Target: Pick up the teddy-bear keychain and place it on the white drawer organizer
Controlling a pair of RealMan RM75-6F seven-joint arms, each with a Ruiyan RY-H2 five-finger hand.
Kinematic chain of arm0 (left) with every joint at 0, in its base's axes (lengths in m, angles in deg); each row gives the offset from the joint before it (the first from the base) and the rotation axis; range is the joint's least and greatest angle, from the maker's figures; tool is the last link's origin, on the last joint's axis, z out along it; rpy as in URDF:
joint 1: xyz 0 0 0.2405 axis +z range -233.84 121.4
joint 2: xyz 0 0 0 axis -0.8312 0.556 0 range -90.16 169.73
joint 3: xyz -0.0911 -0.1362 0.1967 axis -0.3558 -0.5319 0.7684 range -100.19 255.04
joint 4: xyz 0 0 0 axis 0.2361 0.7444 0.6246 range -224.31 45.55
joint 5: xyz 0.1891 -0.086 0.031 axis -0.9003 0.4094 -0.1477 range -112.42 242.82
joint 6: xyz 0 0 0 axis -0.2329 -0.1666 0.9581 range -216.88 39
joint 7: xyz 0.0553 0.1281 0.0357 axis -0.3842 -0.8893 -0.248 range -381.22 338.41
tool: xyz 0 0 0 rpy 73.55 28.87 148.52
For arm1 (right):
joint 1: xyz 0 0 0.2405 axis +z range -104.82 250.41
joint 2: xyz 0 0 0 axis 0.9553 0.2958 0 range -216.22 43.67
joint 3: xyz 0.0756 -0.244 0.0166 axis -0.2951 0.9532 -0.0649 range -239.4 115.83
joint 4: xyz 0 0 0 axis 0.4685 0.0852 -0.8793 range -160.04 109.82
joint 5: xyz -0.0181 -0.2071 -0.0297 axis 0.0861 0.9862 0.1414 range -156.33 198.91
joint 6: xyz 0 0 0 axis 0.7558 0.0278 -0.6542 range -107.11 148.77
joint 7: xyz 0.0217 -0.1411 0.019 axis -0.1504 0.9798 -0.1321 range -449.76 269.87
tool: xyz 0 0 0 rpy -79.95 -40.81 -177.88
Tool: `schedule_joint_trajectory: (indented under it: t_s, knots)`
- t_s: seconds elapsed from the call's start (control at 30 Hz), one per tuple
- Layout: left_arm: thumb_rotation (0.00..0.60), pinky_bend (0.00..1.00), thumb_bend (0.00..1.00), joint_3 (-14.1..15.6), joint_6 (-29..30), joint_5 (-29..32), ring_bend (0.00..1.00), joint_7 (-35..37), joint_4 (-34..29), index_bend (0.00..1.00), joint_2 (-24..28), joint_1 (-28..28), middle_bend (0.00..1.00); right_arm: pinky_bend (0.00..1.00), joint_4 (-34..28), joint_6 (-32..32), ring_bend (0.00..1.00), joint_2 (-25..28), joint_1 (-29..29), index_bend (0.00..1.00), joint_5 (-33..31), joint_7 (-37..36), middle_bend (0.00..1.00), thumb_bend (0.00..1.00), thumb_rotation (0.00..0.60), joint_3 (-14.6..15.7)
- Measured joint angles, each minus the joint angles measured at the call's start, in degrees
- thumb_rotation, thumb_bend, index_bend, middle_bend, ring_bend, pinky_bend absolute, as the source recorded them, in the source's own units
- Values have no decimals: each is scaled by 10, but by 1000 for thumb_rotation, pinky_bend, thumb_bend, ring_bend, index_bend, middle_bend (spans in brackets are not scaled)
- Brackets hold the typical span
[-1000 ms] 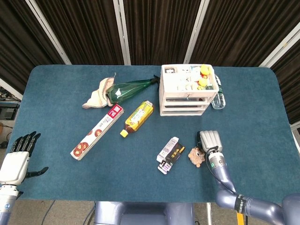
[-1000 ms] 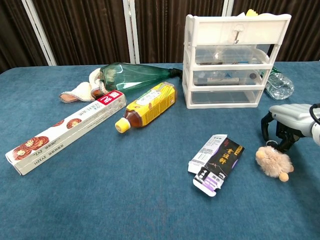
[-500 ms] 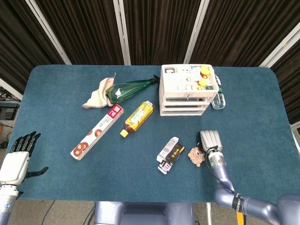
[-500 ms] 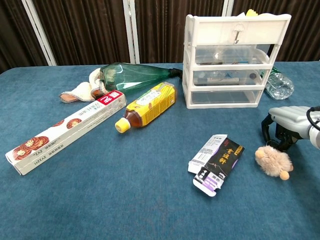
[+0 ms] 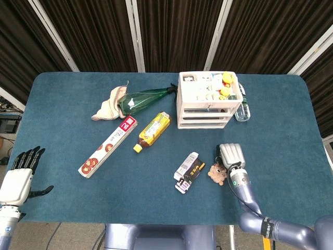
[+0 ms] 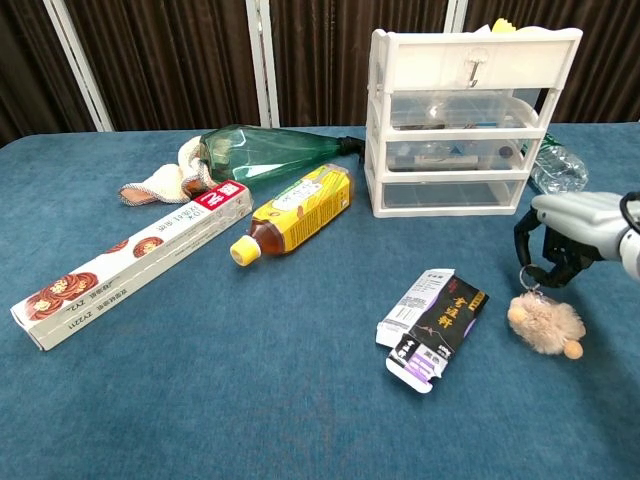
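Head view: the teddy-bear keychain (image 5: pixel 217 173) is a small tan fluffy lump lying on the blue worktop (image 5: pixel 62 125), toward the near right, just right of a black-and-white packet (image 5: pixel 189 172). The right robot hand (image 5: pixel 231 156) hangs over the bear's far side, fingers curled down to its top; whether they grip it cannot be told here. The white drawer organizer (image 5: pixel 205 107) stands farther back, with a yellow duck among the small things on its top. Bare worktop lies between bear and organizer. The left robot hand (image 5: pixel 21 174) is over the worktop's near left corner, fingers spread, holding nothing.

Chest view: the bear (image 6: pixel 545 323) is pale brown and furry, with a metal ring at its top. The right robot hand (image 6: pixel 568 238) curls its dark fingers (image 6: pixel 532 262) onto that ring, apparently pinching it, while the bear rests on the cloth. The organizer (image 6: pixel 470 125) stands well behind, three clear drawers stacked, with open cloth before it. A yellow bottle (image 6: pixel 298 211) lies to the left.
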Motion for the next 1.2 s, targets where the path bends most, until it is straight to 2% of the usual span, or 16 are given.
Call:
schedule_joint_trajectory:
  t_s: [0.67, 0.93, 1.2]
  knots:
    - [600, 0, 105, 2, 1, -4, 0, 2, -1, 4, 0, 1, 0, 881, -162, 74, 1000, 106, -6, 601, 63, 9, 1000, 500, 600, -27]
    - [600, 0, 105, 0, -7, 5, 0, 5, -3, 4, 2, -2, 0, 881, -214, 88, 1000, 137, 17, 596, 48, 48, 1000, 499, 600, -60]
    - [600, 0, 106, -3, -15, 17, 0, 10, -8, 4, 4, -5, 0, 879, -222, 92, 1000, 141, 52, 600, 14, 76, 1000, 500, 600, -91]
